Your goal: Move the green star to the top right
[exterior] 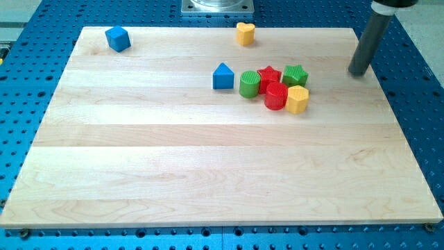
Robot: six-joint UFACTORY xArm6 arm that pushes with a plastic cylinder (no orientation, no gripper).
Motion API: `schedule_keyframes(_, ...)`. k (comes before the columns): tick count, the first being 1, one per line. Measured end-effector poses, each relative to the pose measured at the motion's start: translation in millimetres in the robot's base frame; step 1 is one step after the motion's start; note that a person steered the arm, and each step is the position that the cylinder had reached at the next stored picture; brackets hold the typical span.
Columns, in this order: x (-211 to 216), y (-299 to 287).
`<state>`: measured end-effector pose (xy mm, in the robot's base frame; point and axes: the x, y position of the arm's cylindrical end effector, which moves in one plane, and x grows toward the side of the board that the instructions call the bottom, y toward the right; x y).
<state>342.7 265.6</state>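
Observation:
The green star (295,74) lies on the wooden board (208,160) right of centre in the upper half, at the right end of a tight cluster. It touches a red star (269,75) on its left and a yellow hexagon block (297,99) below it. My tip (358,71) stands at the board's right edge, well to the right of the green star and about level with it, apart from all blocks.
The cluster also holds a green cylinder (250,84) and a red cylinder (275,96). A blue house-shaped block (223,76) sits just left of the cluster. A yellow heart (245,33) lies at the top edge, a blue cube (118,38) at the top left.

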Motion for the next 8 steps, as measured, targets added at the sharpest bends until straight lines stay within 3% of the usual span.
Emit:
schedule_keyframes(1,28,-19)
schedule_keyframes(4,22,-74)
schedule_keyframes(5,46,-78)
schedule_keyframes(8,19,-131)
